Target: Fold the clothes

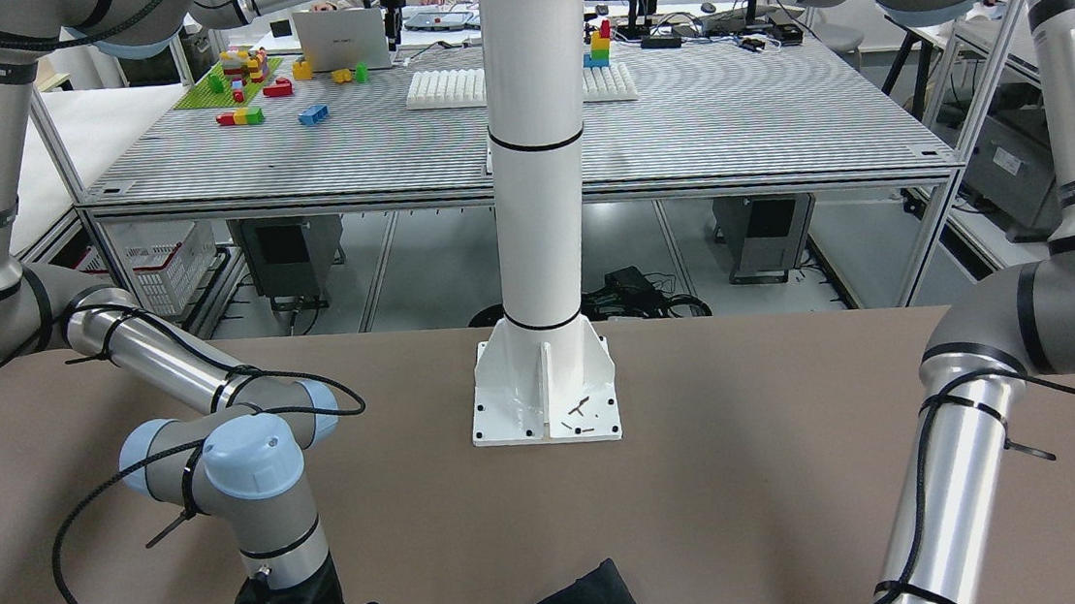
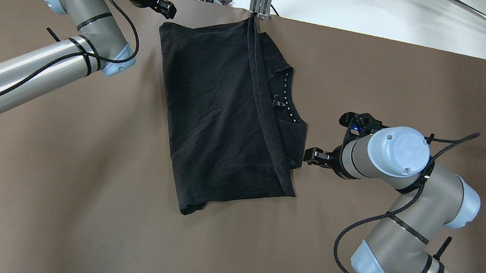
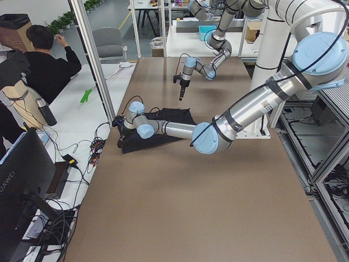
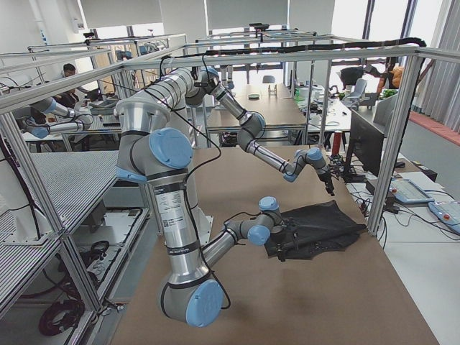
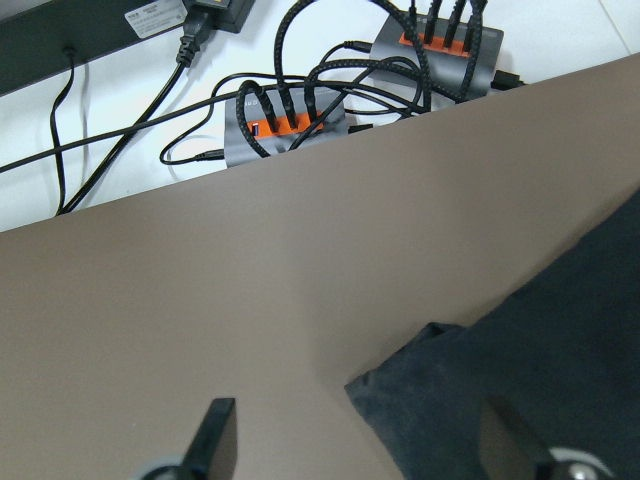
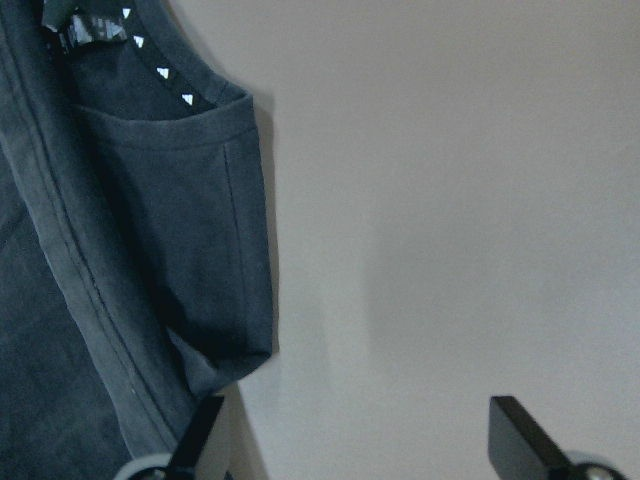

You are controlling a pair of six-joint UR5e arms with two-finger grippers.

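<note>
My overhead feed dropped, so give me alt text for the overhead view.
A black garment lies partly folded on the brown table, neckline showing on its right side. The left gripper sits by its far left corner, the right gripper beside its right edge.
</note>
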